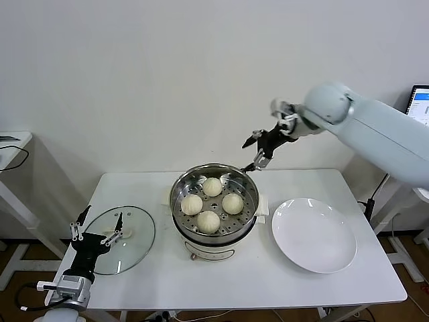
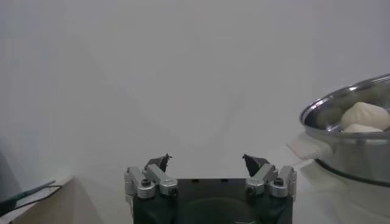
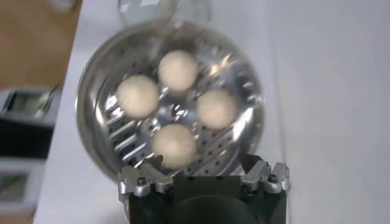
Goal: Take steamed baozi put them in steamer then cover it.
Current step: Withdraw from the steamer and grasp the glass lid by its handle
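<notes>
The steamer (image 1: 178,198) stands uncovered at the table's middle, a shiny steel pot on a white base. Several cream-white baozi (image 1: 212,187) sit on its perforated tray, also seen from above in the right wrist view as baozi (image 3: 178,70) inside the steamer (image 3: 85,106). My right gripper (image 1: 252,153) hangs open and empty in the air above the pot's back right rim; its jaws (image 3: 201,161) hold nothing. The glass cover (image 1: 137,245) lies flat on the table at the left. My left gripper (image 1: 99,222) is open high above the cover's left part, jaws (image 2: 207,159) empty.
An empty white plate (image 1: 314,235) lies right of the steamer. The table's front edge runs close below the cover and plate. The left wrist view shows the steamer (image 2: 347,152) off to one side with a baozi (image 2: 364,115) showing over its rim.
</notes>
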Robot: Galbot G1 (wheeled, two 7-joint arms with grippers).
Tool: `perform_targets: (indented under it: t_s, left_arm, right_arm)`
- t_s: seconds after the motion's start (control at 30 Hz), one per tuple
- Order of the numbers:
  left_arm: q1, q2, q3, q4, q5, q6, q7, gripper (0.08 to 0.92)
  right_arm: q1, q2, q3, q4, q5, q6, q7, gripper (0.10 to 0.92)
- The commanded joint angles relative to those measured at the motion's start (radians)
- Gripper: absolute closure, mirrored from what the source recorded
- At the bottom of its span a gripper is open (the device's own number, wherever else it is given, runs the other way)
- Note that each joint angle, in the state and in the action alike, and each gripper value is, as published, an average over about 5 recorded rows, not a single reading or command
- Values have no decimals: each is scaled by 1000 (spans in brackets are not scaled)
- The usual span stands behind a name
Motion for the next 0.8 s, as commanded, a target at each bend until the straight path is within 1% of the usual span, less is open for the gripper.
perform_targets:
  t_s: [0.03,0.17,0.3,0.37,0.5,0.6,0.73,0.8]
  left_arm:
    - [-17,-2,13,3,23,2,-3,177]
    - [-28,-8,22,24,31,-22,-4,177]
    - [-33,-10,28,38,32,-34,-7,177]
    - [-32,-11,29,39,33,-41,-8,177]
    - [-27,-14,31,40,43,-51,-14,177]
    - [-23,-15,35,46,72,-63,-22,177]
    - [-18,-16,44,69,161,-90,-44,177]
    - [-10,-15,49,89,250,-120,-62,177]
  right_arm:
    - [-653,-225,714,182,263,227,693,203]
    - [-1019,-200,1027,284,250,282,786,203]
    - [-1328,-92,1293,400,212,328,868,203]
    - [-1451,-20,1381,465,183,356,902,203]
    - [-1648,141,1479,581,117,432,961,203]
    - [-1754,246,1511,639,84,493,993,203]
    - [-1832,323,1523,671,54,552,1026,203]
    - [-1856,355,1527,678,48,565,1034,203]
